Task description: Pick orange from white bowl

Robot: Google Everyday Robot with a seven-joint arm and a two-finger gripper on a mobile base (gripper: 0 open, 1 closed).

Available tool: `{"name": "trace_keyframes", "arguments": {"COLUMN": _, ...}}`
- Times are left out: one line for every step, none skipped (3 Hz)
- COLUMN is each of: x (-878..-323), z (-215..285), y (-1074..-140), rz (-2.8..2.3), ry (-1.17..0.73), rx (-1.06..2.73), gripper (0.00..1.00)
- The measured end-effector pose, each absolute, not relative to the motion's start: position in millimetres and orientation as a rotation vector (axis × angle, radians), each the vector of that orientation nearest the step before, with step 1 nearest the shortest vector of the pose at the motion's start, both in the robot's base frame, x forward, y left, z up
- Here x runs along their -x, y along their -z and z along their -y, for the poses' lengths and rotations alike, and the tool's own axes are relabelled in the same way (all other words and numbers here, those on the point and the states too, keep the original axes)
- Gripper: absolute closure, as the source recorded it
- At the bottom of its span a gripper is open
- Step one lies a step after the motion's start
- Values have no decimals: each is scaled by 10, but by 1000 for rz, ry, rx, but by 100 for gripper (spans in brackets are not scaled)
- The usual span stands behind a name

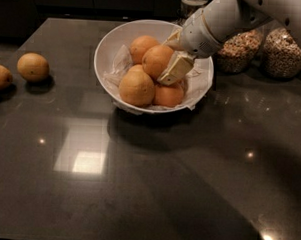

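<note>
The tool (173,68) is down inside the white bowl (109,45) on the desk (137,191), touching the right flank of the topmost orange (155,59), which lies just left of it, though whether it's clenched or released, I cannot tell.

Premises appeared to be a kitchen: dark polished table (187,183), jars (281,52) of dry goods at rear, fruit (137,87) in a white bowl (106,45), gripper (168,62) inside it
</note>
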State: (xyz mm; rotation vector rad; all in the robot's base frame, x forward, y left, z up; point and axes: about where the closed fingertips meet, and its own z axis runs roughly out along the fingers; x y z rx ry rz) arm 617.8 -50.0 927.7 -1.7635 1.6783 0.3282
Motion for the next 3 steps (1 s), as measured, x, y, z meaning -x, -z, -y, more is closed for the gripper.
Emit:
{"name": "trace_keyframes", "arguments": {"x": -6073, "z": 497, "y": -9548, "rz": -1615, "ry": -343, "rx": 1754, "gripper": 100}}
{"name": "trace_keyframes", "arguments": {"x": -5913, "z": 485, "y": -9864, "rz": -1545, "ry": -372, "rx": 1718, "gripper": 100}}
{"name": "trace_keyframes", "arguments": {"x": -5912, "z": 485, "y": -9864, "rz": -1545, "ry": -373, "rx": 1718, "gripper": 100}}
